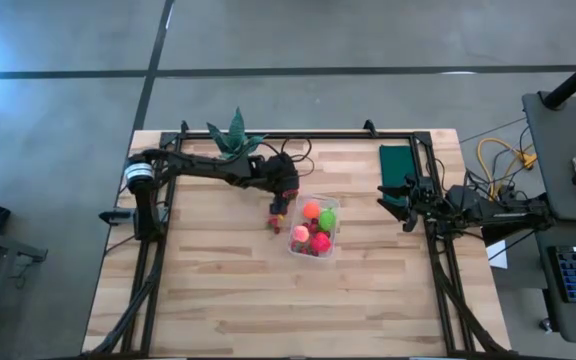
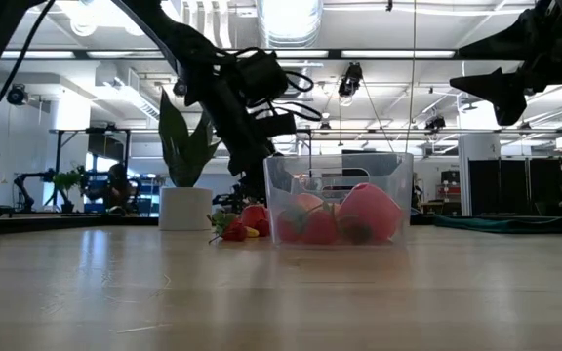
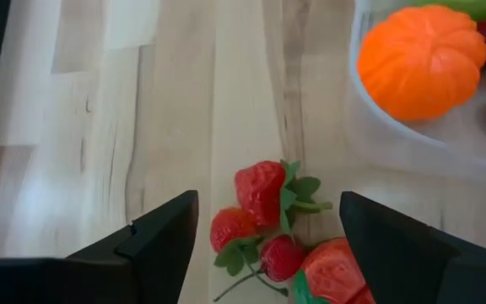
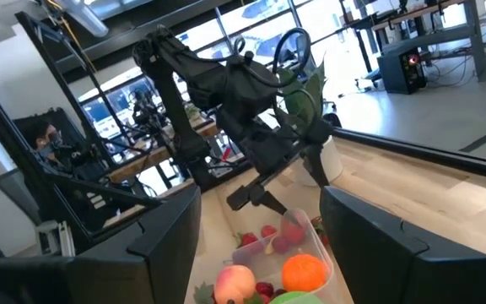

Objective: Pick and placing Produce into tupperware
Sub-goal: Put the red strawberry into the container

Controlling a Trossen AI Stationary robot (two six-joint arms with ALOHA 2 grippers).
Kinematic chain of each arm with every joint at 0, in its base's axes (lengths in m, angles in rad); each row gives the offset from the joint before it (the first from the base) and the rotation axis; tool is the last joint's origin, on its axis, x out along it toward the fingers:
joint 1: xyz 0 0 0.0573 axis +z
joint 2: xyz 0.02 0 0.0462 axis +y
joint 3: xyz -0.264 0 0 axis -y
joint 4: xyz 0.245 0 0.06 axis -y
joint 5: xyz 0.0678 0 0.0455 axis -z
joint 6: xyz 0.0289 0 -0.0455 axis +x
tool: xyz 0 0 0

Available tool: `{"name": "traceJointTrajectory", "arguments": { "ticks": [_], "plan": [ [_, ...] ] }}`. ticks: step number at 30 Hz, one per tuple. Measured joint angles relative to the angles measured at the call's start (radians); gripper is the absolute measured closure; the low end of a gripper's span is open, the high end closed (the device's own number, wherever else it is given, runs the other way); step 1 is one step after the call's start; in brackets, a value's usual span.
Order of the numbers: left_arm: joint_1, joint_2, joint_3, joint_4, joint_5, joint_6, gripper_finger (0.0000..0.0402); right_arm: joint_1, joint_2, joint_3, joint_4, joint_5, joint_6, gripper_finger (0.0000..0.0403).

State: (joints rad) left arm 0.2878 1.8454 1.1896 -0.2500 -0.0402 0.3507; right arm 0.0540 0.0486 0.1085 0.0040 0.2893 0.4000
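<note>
**Left arm poised over the last strawberries beside the tub**

The left gripper (image 1: 286, 192) hangs just above the table at the left side of the tupperware (image 1: 295, 242), its two fingers (image 3: 154, 241) spread wide and holding nothing. Between and slightly beyond them lies a cluster of red strawberries (image 3: 264, 219) with green leaves, resting on the wood just beside the tub's wall, close to it but apparently not touching. The tub already holds several pieces: an orange (image 3: 420, 59), a pink piece (image 1: 301, 234), a red piece (image 1: 320, 242) and a green one (image 1: 327, 217).

The step in hand looks like picking up the strawberries. To do it well, the gripper should come straight down with the cluster centred between the fingers, then close on the berry bodies rather than the thin stems, which would likely slip. The tub wall sits near the right-hand finger, so any drift toward it risks nudging the light plastic aside. Lift clear of the rim before moving across, and release low over a free spot so nothing bounces out.

The right gripper (image 1: 396, 200) waits raised at the table's right edge, near the dark green cloth (image 1: 396, 160), fingers open and empty
</note>
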Motion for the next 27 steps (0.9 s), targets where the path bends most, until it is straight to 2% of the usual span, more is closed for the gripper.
{"name": "traceJointTrajectory", "arguments": {
  "ticks": [5,8,13,19,21,23,27],
  "plan": [
    [0.000,-0.001,0.007,0.008,0.005,-0.005,0.0127,0.000,0.000,0.000,0.000,0.000,0.000,0.0167],
    [0.000,0.004,0.009,0.013,0.053,-0.046,0.0127,0.000,0.000,0.000,0.000,0.000,0.000,0.0168],
    [-0.001,0.060,0.008,0.022,0.081,-0.084,0.0127,0.000,0.000,0.000,0.000,0.000,0.000,0.0168],
    [-0.001,0.087,0.046,0.032,-0.025,-0.086,0.0127,0.000,0.000,0.000,0.000,0.000,0.000,0.0167],
    [0.003,0.092,0.064,0.033,-0.029,-0.085,0.0127,0.000,0.000,0.000,0.000,0.000,0.000,0.0167],
    [0.003,0.093,0.082,0.035,-0.016,-0.084,0.0127,0.000,0.000,0.000,0.000,0.000,0.000,0.0167],
    [0.002,0.094,0.087,0.087,0.081,-0.053,0.0127,0.000,0.000,0.000,0.000,0.000,0.000,0.0168]
  ]
}}
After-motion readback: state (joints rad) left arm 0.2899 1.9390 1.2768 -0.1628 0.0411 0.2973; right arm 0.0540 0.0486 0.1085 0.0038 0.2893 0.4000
